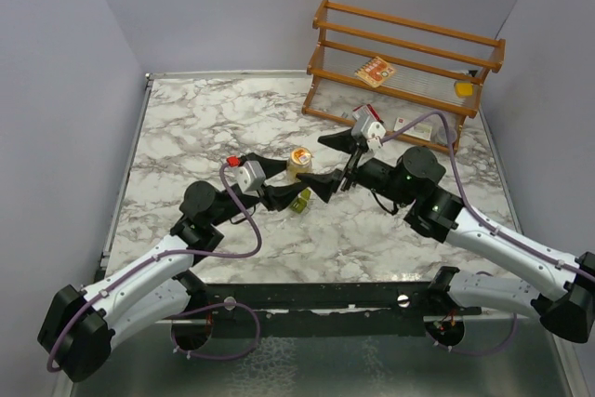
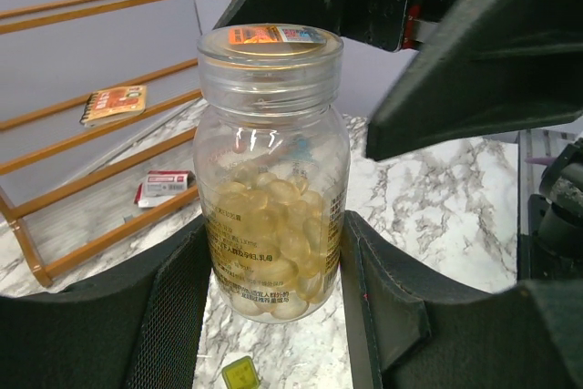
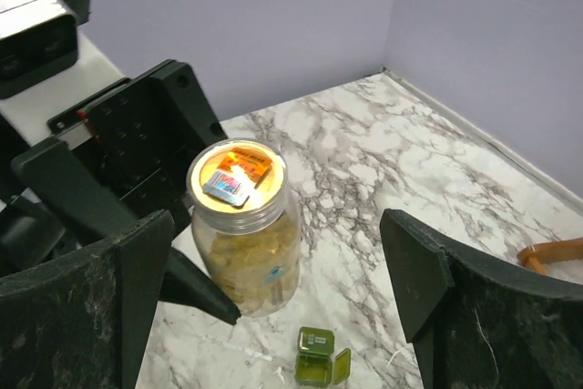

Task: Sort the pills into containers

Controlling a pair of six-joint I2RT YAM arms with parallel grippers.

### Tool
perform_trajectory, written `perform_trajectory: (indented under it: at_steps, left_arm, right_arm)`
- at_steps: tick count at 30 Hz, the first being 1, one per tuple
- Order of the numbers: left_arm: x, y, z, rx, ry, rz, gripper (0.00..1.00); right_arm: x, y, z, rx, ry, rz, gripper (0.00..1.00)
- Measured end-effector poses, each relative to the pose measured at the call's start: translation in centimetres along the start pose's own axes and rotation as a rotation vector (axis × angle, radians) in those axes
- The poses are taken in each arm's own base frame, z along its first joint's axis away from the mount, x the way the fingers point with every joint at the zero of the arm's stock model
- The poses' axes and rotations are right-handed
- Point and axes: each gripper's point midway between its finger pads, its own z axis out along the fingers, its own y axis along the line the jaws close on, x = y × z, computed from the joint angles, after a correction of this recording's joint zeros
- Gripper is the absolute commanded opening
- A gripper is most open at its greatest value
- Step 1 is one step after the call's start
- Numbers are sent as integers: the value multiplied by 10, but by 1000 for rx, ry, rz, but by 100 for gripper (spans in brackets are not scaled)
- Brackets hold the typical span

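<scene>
Clear bottle [image 2: 273,179] is held upright above mid-table, long axis vertical, cap [image 3: 239,179] on and facing up. The pills [image 2: 273,243] are all inside it, a yellowish heap filling the lower half. Left gripper [image 1: 293,180] is clamped on the bottle's lower body, one finger [image 2: 173,316] against each side. The base is well above the marble table [image 1: 186,127]. Right gripper [image 3: 276,234] comes in from the opposite side with its jaws spread wide. They straddle the bottle without touching it, and the bottle sits nearer one finger than the other. Olive-green pill box [image 3: 319,357] lies flat on the marble below the bottle, on the near side, between the two grippers and touching neither. One lid is flipped open; the contents are too small to read. Both arms crowd the bottle from left and right. Bare marble runs far-left of it, well apart from the table edges and the walls. Wooden rack [image 1: 409,53] takes the far-right corner, holding a carton [image 1: 375,72] and a yellow block [image 1: 463,88], well apart from the bottle.
</scene>
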Motion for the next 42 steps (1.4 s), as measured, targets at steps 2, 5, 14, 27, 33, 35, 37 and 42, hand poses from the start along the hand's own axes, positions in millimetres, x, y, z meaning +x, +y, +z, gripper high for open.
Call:
perform_trajectory:
  at_steps: [2,5,14,27,33,35,37,42]
  left_arm:
    - [3,3,-1,-18,5,-3,0]
    - [10,9,-3,-56,16,-8,0]
    - [17,20,-7,-127,19,-11,0]
    - [18,24,-10,-157,5,-11,0]
    - [17,26,-10,-167,-3,-9,0]
    - [17,26,-10,-170,-5,-9,0]
    - [18,26,-10,-172,-4,-9,0]
    - [20,26,-10,-172,1,-11,0]
  right_arm:
    - [2,-6,5,34,-13,7,97]
    - [2,-12,11,65,-33,13,97]
    - [7,-11,28,73,-45,15,98]
    - [9,-4,38,83,-44,9,91]
    - [11,-6,39,100,-41,4,75]
    - [11,-7,39,105,-40,4,74]
    - [13,-7,40,109,-38,5,74]
    - [17,-8,42,113,-29,6,74]
